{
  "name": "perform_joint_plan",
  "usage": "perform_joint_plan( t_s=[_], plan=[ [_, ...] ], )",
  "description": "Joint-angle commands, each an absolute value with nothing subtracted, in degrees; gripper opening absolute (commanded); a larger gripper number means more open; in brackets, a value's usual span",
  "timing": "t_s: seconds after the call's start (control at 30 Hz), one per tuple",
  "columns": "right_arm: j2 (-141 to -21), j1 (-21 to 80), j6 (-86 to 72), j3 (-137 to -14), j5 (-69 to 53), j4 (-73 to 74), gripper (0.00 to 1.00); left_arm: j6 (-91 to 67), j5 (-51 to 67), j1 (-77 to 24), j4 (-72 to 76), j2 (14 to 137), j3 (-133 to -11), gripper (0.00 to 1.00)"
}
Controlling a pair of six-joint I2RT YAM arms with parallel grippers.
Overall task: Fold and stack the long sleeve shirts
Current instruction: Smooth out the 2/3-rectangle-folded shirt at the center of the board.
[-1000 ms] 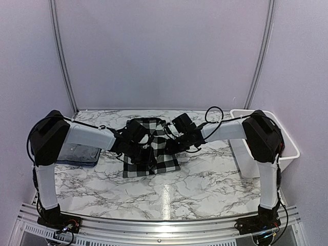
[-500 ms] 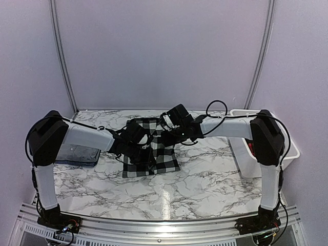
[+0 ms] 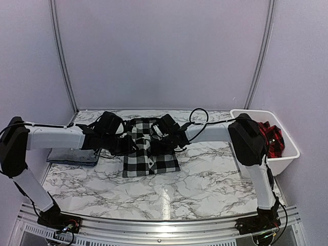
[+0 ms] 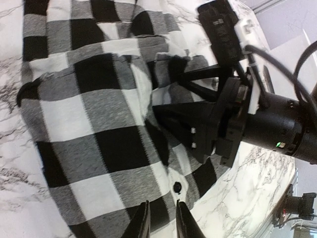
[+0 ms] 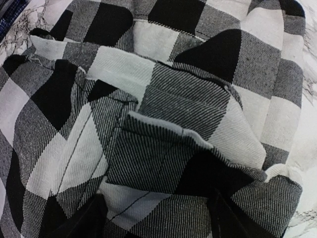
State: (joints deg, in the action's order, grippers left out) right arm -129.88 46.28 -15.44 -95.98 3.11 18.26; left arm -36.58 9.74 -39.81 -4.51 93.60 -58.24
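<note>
The right gripper (image 5: 158,213) stands wide open over the rumpled collar end of the black-and-white checked shirt (image 3: 154,156). The left gripper (image 4: 162,222) hovers at that shirt's left edge, fingers narrowly parted, gripping nothing. The shirt lies folded mid-table (image 3: 205,179). A folded grey shirt (image 3: 72,156) lies to its left, and a red-and-black shirt (image 3: 271,138) fills the white bin (image 3: 287,155) on the right.

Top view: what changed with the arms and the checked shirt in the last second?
The left arm swung out leftward, sliding the left hand to the shirt's left edge. The right hand came down over the collar and opened. The shirt and the blue cloth stayed put.
</note>
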Motion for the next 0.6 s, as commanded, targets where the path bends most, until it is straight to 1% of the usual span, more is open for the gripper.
perform_joint_plan(
  t_s=[0.0,0.13,0.27,0.47,0.57],
  plan=[
    [-131.0,46.4,-14.9,-98.3,4.4,22.5,0.73,-37.9,9.1,-37.4,-5.8,89.2,-52.0,0.22],
    [-128.1,46.5,-14.9,-97.5,5.4,23.9,0.75,-38.3,9.9,-36.4,-6.1,86.1,-47.8,0.24],
    [-120.2,46.6,-15.3,-93.2,5.2,22.7,0.76,-38.9,10.6,-36.2,-6.1,84.3,-44.4,0.25],
    [-108.7,46.5,-17.7,-80.1,2.6,18.2,0.78,-39.1,13.5,-36.2,-5.8,81.7,-40.2,0.27],
    [-104.0,46.5,-19.7,-72.8,0.7,15.9,0.77,-38.2,14.2,-36.2,-5.8,79.9,-38.3,0.28]
  ],
)
